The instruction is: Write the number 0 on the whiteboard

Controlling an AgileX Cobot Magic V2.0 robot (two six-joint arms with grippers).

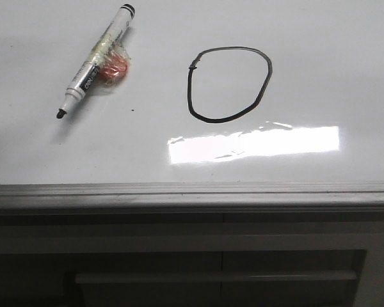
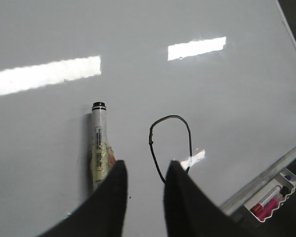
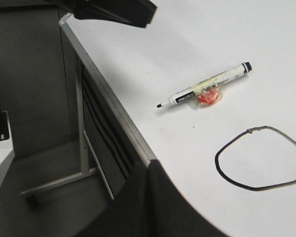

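The number 0 point(image 1: 229, 84) is a thin black oval outline with a kink at its upper left, drawn on the whiteboard point(image 1: 320, 77). It also shows in the left wrist view point(image 2: 170, 143) and in the right wrist view point(image 3: 260, 164). A marker point(image 1: 96, 59) wrapped in tape with an orange patch lies uncapped on the board, left of the 0. My left gripper point(image 2: 144, 170) is open and empty above the board, between the marker point(image 2: 99, 143) and the 0. My right gripper point(image 3: 147, 170) is shut and empty over the board's edge. Neither gripper shows in the front view.
The whiteboard's grey metal edge strip point(image 1: 192, 192) runs along the front. Bright glare point(image 1: 253, 144) lies below the 0. A tiny black speck point(image 1: 132, 110) sits near the marker tip. A white tray point(image 2: 274, 195) with markers hangs off the board's edge. Dark panels and a frame point(image 3: 64, 177) lie beyond it.
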